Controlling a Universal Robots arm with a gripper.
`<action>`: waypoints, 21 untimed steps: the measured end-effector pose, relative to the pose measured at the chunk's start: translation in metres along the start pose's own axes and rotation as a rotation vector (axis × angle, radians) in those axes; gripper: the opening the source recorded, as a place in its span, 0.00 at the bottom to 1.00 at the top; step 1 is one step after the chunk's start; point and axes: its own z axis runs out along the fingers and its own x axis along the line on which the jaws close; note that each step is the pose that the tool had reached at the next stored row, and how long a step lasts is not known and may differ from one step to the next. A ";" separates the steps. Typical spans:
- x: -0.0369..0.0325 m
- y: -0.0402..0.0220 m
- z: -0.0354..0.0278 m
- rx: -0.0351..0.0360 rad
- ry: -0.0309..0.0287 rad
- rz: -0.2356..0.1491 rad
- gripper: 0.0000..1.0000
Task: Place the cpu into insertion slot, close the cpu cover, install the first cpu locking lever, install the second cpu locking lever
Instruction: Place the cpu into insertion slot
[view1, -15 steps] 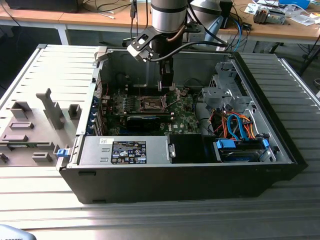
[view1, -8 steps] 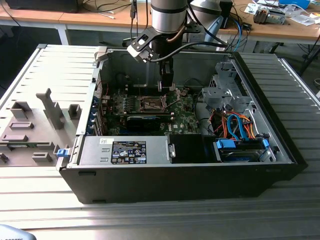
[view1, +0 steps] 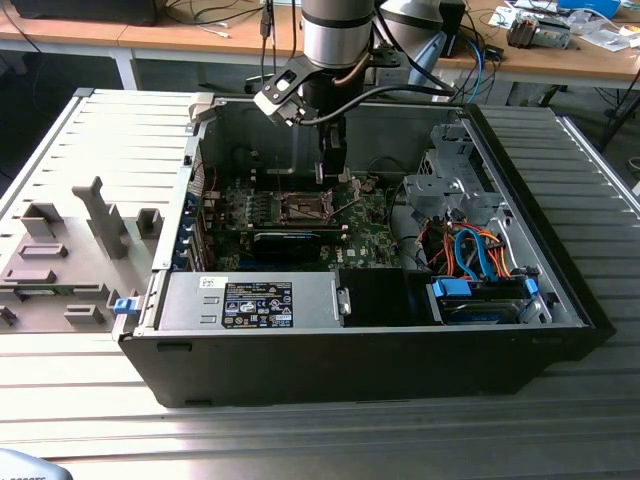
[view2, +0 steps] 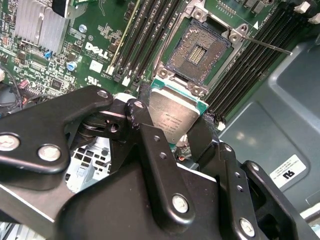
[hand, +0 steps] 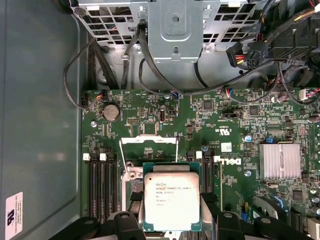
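Exterior view: gripper (view1: 330, 172) low inside the open case (view1: 350, 365), over the motherboard's (view1: 372, 235) middle. Second wrist view: jaws clenched on the cpu (view2: 172, 112), unseated, near the bare insertion slot (view2: 197, 52). First wrist view: cpu cover (hand: 150, 139) raised beyond the chip.

Silver-grey cpu (hand: 171, 200) with green edge, green motherboard (hand: 227, 122), black gripper (view2: 172, 122), dark-centred insertion slot (view2: 197, 50)

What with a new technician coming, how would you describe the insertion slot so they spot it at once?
Inside the open computer case, look at the green motherboard. The insertion slot sits between two banks of long black memory slots, close to the cpu held in the gripper. It alone is square, with a silver metal rim around a dark centre.
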 end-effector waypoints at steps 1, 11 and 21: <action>0.0000 -0.0002 0.0001 0.0001 0.0000 0.000 0.54; 0.0001 -0.0020 0.0013 0.0001 0.0002 -0.003 0.54; 0.0000 -0.0025 0.0041 0.0001 0.0003 -0.003 0.54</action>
